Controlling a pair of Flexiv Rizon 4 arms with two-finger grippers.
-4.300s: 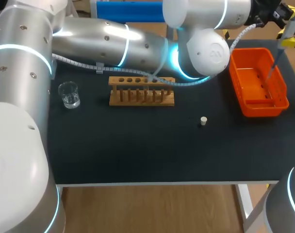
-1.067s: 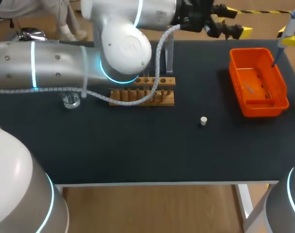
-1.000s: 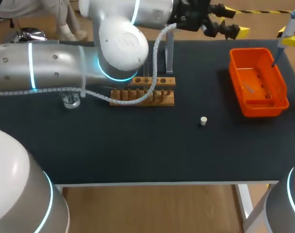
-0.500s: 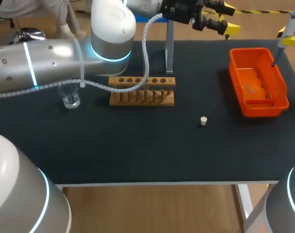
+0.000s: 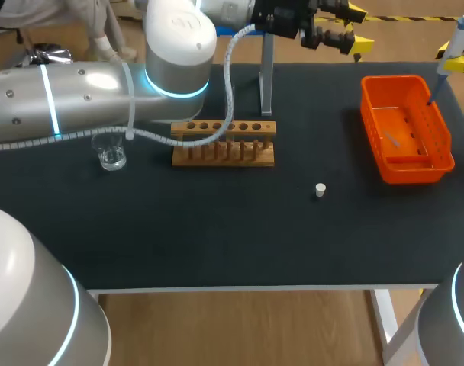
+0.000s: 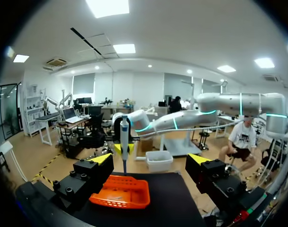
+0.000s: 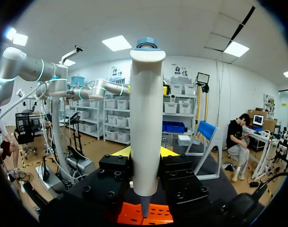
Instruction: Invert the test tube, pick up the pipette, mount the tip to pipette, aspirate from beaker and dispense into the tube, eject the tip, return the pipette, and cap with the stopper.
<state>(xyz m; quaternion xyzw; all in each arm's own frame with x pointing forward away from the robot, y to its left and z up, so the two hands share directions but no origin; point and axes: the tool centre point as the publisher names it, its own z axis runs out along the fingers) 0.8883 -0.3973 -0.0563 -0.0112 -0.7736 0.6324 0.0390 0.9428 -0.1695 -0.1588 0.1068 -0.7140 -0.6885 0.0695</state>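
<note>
Over the counter's [image 5: 217,229] far right corner, the right pincer [image 7: 146,161] pinches the pipette [image 7: 146,118] upright, a finger on each side of its body, nozzle above the bin [image 5: 406,169].

What changed:
- A few seconds back a long tip ran from the pipette down into the bin. The nozzle is bare now, and a small pale sliver, likely that tip [image 5: 392,139], lies on the bin floor.
- The pipette has hardly shifted over the last second.
- The left arm was stretched high across the rack [image 5: 223,152]. It has since pulled back to the left, away from the pipette.
- The left pincer [image 5: 355,30] is now up behind the rack, fingers spread, nothing between them. It only drifted slightly in the last half second.

Meaning, as a judgement: the eject step looks done, and dispensing probably is too. Returning the pipette and capping remain. The grey post [image 5: 266,76] behind the rack may be the pipette's stand, not sure.

Where things are:
- The stopper [image 5: 320,189] sits alone on the counter between rack and bin, toward the front, well apart from both pincers. The left pincer is the nearer one, higher and further back.
- In the left wrist view, the bin and pipette lie ahead between the spread fingers, not close.
- The tube can't be made out in the rack.
- The beaker [image 5: 110,149] stands apart, beyond the rack's other end.
</note>
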